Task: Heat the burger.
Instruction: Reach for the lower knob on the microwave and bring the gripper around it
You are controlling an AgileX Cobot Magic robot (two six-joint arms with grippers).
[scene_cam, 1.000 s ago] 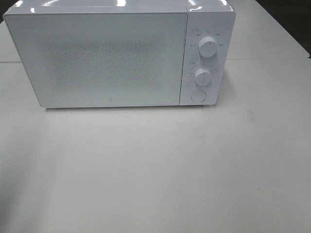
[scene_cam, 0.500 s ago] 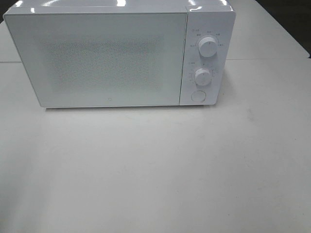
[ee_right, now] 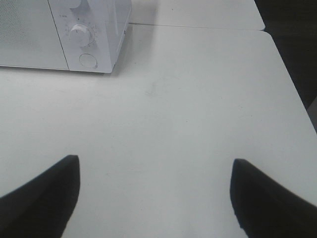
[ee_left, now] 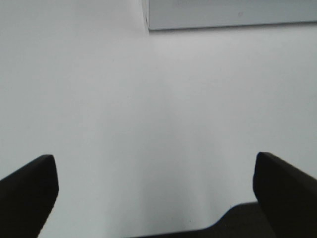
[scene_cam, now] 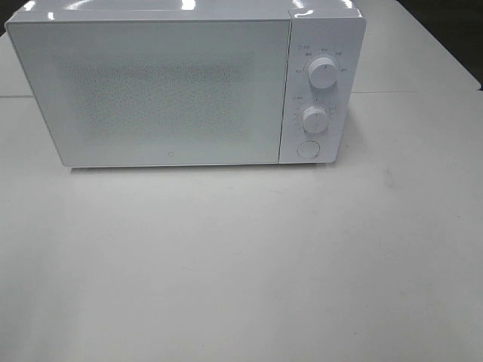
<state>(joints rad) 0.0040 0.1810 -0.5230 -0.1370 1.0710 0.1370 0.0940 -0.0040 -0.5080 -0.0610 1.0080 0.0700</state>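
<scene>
The burger is out of view in every frame. A white microwave (scene_cam: 181,87) stands at the back of the table with its door shut; its knob panel (scene_cam: 317,90) is on its right side. Neither arm shows in the high view. In the left wrist view my left gripper (ee_left: 156,171) is open over bare white table, with a corner of the microwave (ee_left: 228,14) ahead of it. In the right wrist view my right gripper (ee_right: 153,168) is open and empty, and the microwave's lower knob (ee_right: 80,34) and round button (ee_right: 88,60) lie ahead of it.
The white table (scene_cam: 249,264) spreads in front of the microwave. Its right edge (ee_right: 290,84) drops to dark floor, and a seam (ee_right: 198,27) to a second table runs behind.
</scene>
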